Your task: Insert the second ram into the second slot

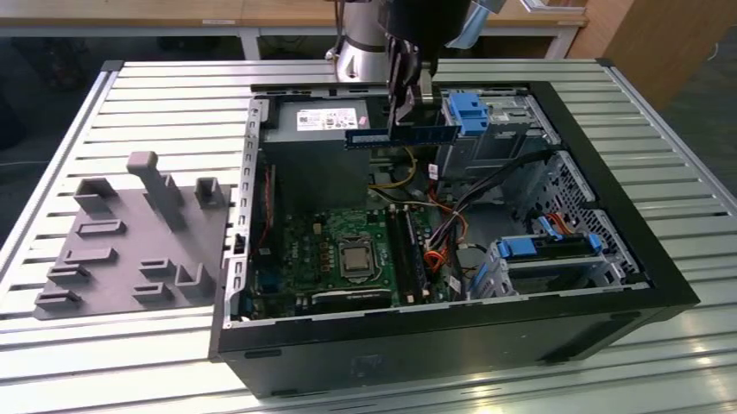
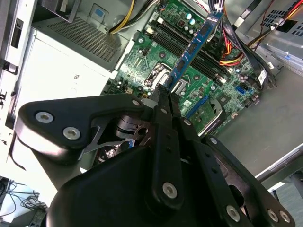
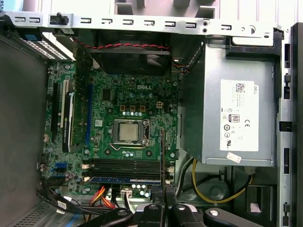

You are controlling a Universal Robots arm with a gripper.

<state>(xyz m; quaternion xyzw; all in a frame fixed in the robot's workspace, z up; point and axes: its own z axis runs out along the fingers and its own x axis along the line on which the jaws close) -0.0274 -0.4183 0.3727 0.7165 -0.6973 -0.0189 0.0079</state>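
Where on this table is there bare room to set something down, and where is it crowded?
Bare slats of the table lie beyond the grey fixture plate and past the computer case on the exterior view's right. Crowded: the cables by the drive bays inside the case; the pincer, shut on the second ram, hangs over it.

I'm driving this in a lab or workshop: slatted aluminium bench (image 1: 173, 95), opened PC tower (image 1: 461, 349), grey jig plate (image 1: 121, 259), wooden-topped tables (image 1: 173, 10) far back.

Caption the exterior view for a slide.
Gripper holds the ram above the open case, not yet seated.
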